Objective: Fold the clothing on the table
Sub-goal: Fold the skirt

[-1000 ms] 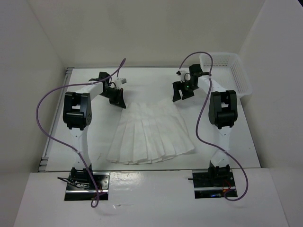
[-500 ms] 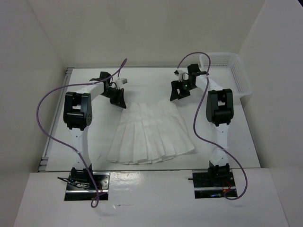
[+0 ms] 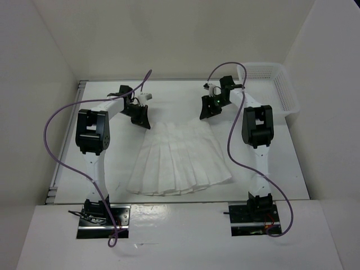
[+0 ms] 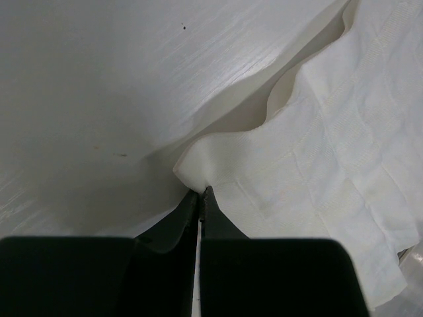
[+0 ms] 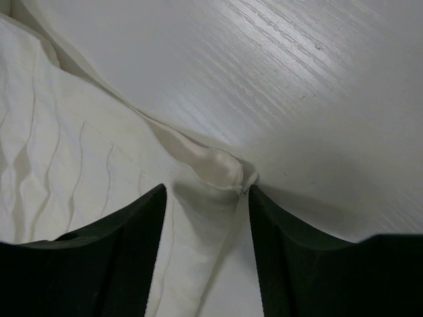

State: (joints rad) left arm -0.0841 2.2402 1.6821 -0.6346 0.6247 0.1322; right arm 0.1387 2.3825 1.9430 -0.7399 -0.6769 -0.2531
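White pleated clothing lies flat mid-table, fanned out, wide hem toward the arm bases, narrow end toward the far wall. Left gripper at the narrow end's left corner, fingers pressed together, pinching the cloth corner; the edge next to it is raised off the surface. Right gripper at the narrow end's right corner, jaws apart, one on each side of a bunched fold, not clamped. White mesh basket at far right, well apart from the cloth.
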